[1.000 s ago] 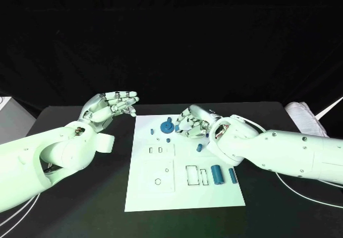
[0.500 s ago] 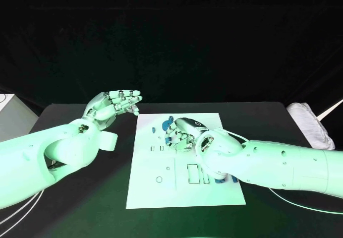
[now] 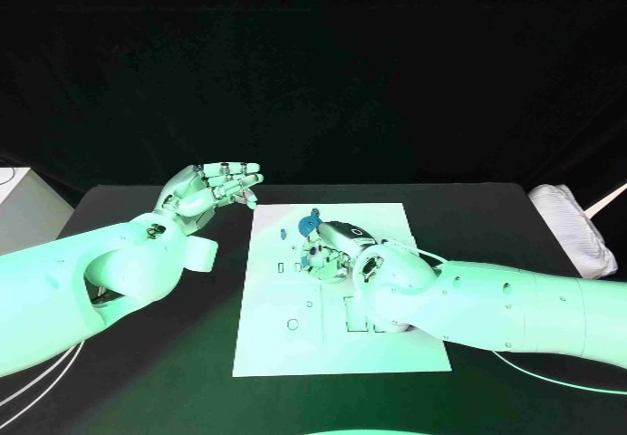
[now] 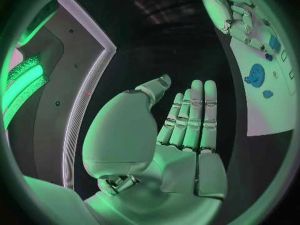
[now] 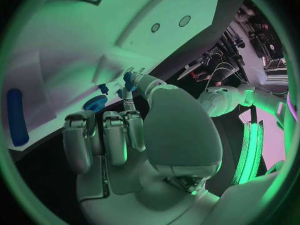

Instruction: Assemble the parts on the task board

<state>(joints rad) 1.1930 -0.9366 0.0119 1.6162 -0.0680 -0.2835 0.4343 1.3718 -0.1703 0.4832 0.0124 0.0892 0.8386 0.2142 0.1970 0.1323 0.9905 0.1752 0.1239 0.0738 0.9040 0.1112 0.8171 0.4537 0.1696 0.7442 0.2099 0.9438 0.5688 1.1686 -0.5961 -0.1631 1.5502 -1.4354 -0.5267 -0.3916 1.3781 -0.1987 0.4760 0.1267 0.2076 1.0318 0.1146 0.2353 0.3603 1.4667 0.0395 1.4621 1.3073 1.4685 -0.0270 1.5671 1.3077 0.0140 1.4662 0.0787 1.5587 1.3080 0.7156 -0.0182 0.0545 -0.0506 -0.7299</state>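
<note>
White and flat, the task board (image 3: 294, 349) lies in the middle of the black table (image 3: 157, 362), its long side running from near to far. Small blue parts rest on it: a round gear-like piece (image 3: 310, 225) stands near the far edge, with a smaller blue peg (image 3: 280, 239) just to its left. In the right wrist view a long blue cylinder (image 5: 17, 116) lies flat on the board, well apart from the gear-like piece (image 5: 95, 103). The right hand (image 3: 334, 246) reaches over the far half of the board, just near of the gear, with its arm crossing the board's right side. In the right wrist view its thumb and one finger meet on a small blue part (image 5: 129, 80), pinching it above the board, while the other fingers (image 5: 103, 135) are curled down beside each other. The left hand (image 3: 209, 190) is raised off the table just beyond the board's far left corner, palm turned down. In the left wrist view the left hand (image 4: 181, 135) holds nothing, its fingers straight and lying side by side, with the thumb standing a little apart. That same view shows the gear-like piece (image 4: 256, 76) on the board beside two smaller blue pieces, and the right hand (image 4: 240, 22) over the board.
</note>
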